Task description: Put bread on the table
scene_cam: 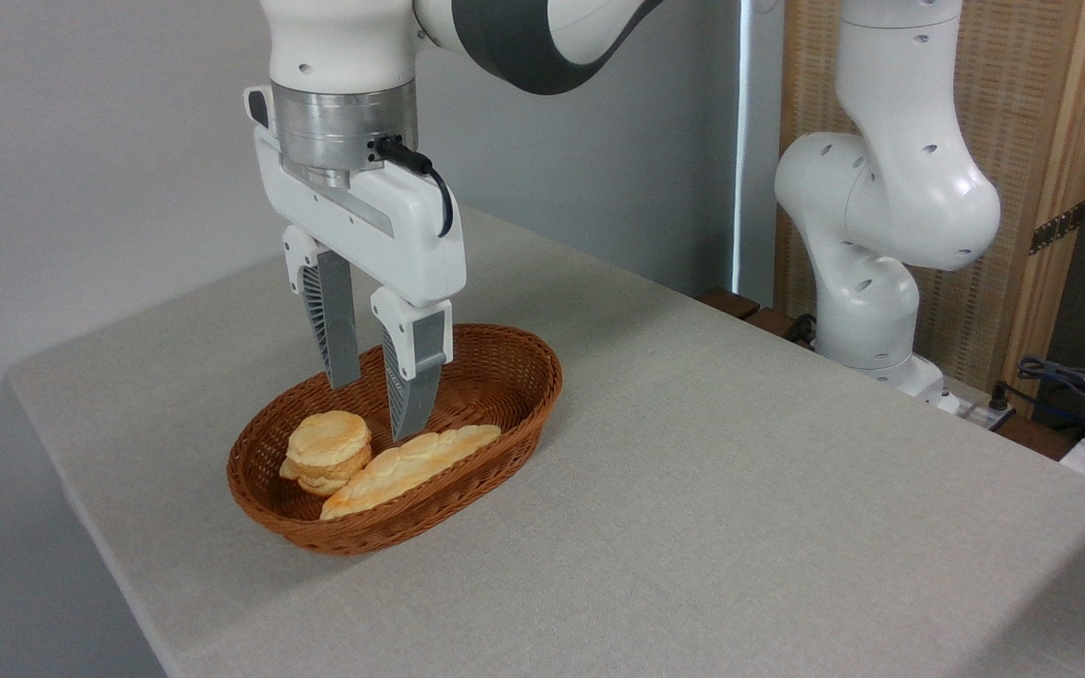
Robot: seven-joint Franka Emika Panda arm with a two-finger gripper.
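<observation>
The claw (375, 411) hung released, empty, above the wicker basket (505, 363) on the counter (740, 490); the round bun (327, 451) lay at its 7 o'clock, touching the braided loaf (411, 468).

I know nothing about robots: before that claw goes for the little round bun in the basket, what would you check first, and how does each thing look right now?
1. Gripper open: ok, a clear gap shows between the fingers.
2. Gripper empty: ok, nothing held.
3. Bread reachable: ok, it lies uncovered in the basket.
4. Gripper lined up over the bread: not ok, it hangs above and to the right of it.
5. Long loaf out of the way: not ok, it touches the bread and lies under the right finger.
6. Free spot on the table: ok, bare cloth right of the basket.
</observation>
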